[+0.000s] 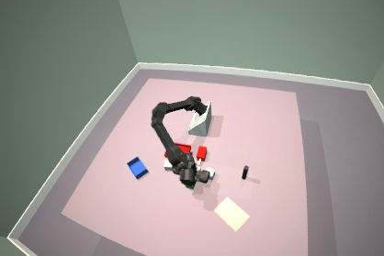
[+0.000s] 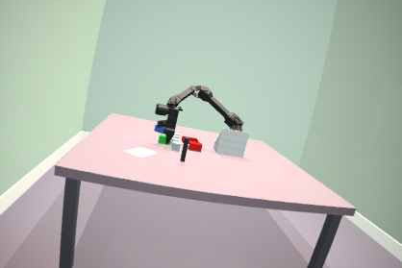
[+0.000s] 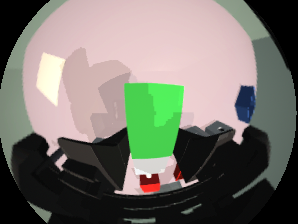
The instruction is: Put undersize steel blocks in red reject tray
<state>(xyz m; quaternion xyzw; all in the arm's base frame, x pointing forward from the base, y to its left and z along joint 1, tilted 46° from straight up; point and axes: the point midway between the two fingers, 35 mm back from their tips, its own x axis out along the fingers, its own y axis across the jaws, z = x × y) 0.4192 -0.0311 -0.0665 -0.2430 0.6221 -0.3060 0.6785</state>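
Our pincer (image 1: 192, 185) (image 2: 168, 142) (image 3: 149, 125) is clamped on the green gauge (image 1: 189, 186) (image 2: 163, 139) (image 3: 154, 120), right up against a pale block (image 3: 149, 165)! We look to be testing that bore; next we'd push gently, straight along it, and judge whether the gauge slides fully home.

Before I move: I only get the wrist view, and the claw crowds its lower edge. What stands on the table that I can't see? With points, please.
Observer: A dark upright post (image 1: 245, 172) (image 2: 184, 150), across the table from the blue tray (image 1: 138, 168) (image 2: 159, 129) (image 3: 245, 104).

Operator: And what is by the arm's base?

Observer: A pale, slope-sided block (image 1: 205, 126) (image 2: 232, 143); the arm's foot is right beside it.

Operator: Is the claw (image 1: 193, 183) (image 2: 167, 140) (image 3: 149, 125) up high with the green gauge (image 1: 189, 186) (image 2: 163, 139) (image 3: 154, 120)?

Observer: No. In the exterior view it points down, with the gauge low, close to the tabletop; I can't tell whether they touch.
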